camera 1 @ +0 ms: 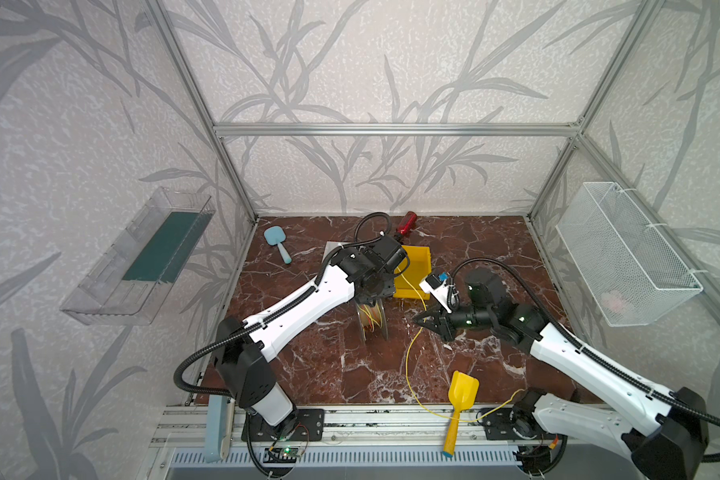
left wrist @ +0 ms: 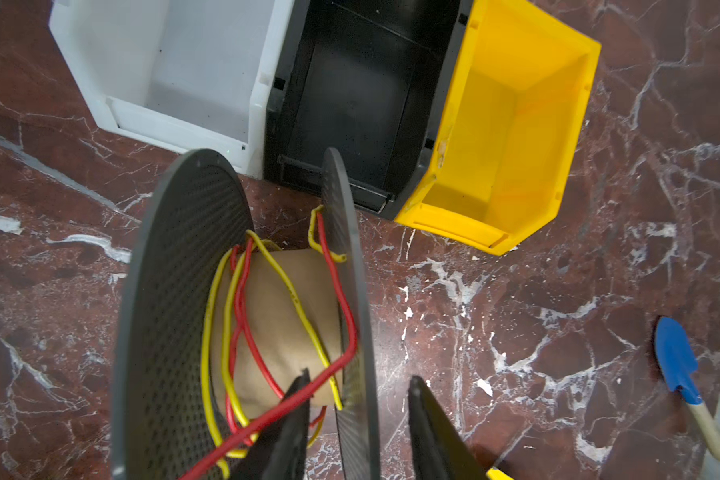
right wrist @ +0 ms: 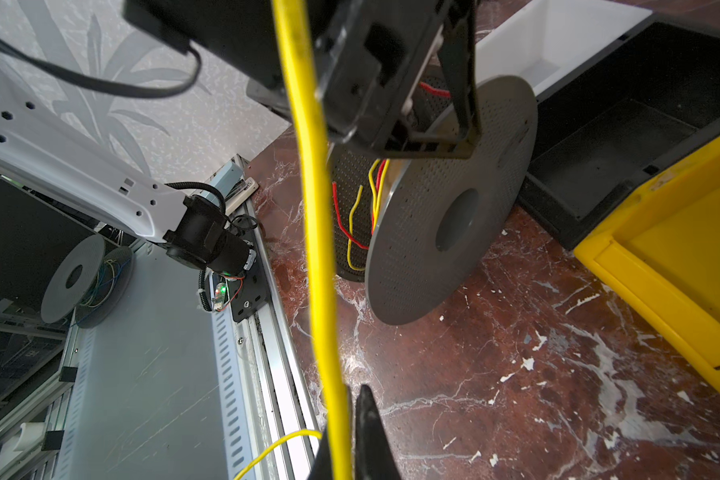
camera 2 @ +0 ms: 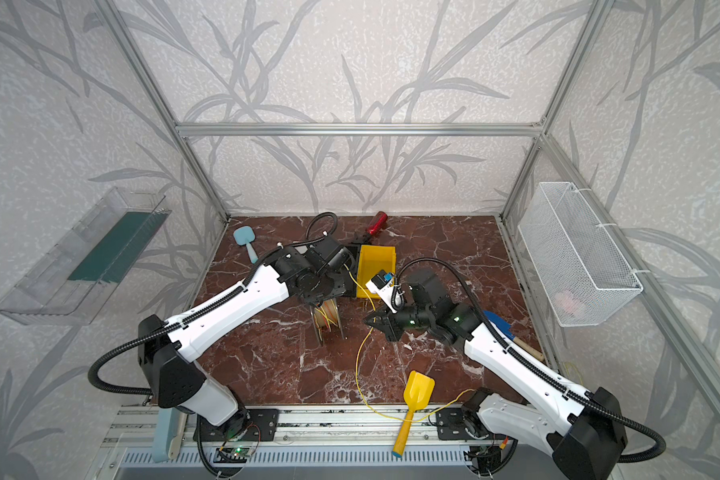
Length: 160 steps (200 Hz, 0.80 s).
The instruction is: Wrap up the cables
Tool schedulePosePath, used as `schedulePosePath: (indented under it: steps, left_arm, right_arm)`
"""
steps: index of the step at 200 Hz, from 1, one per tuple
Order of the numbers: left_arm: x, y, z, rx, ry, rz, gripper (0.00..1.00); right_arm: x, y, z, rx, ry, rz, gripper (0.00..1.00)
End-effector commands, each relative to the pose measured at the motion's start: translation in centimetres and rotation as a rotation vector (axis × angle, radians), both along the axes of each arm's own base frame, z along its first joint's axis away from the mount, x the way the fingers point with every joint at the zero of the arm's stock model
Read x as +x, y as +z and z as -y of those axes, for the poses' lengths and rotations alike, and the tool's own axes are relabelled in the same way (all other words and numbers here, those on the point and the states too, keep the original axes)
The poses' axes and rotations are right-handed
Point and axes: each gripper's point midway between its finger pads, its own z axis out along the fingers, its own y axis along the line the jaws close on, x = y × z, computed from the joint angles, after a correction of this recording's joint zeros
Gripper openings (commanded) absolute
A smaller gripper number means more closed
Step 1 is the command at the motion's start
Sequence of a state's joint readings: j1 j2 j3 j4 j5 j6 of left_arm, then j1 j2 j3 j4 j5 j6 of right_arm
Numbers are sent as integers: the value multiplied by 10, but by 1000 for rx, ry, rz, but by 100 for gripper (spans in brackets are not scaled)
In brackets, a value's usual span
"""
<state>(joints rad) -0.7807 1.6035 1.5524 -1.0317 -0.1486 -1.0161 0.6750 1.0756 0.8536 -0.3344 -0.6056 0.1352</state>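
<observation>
My left end effector [left wrist: 359, 376] hangs over the upright spool [left wrist: 175, 291], jaws apart astride one flange, seemingly gripping nothing. The yellow cable [camera 1: 406, 361], thin, light and limp, trails loosely across the tabletop [camera 1: 308, 374]. My right end effector [camera 1: 420, 319], arm held well above the table, is clenched on its mid-run, a fair hold though likely slippery.
</observation>
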Motion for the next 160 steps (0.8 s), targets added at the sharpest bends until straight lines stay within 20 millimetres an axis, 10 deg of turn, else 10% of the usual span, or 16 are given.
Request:
schedulePosePath:
  steps: [1,88,160]
  left_arm:
    - [-3,39,-11,-40,5,75,48]
    - [-49,89,-126,-123,148,142,69]
    - [-7,62,-97,-286,2,134,67]
  right_arm:
    - [2,5,-1,-15,-8,-30,0]
    - [3,9,-33,-2,11,-106,0]
    - [-3,-8,-77,-77,-11,-169,0]
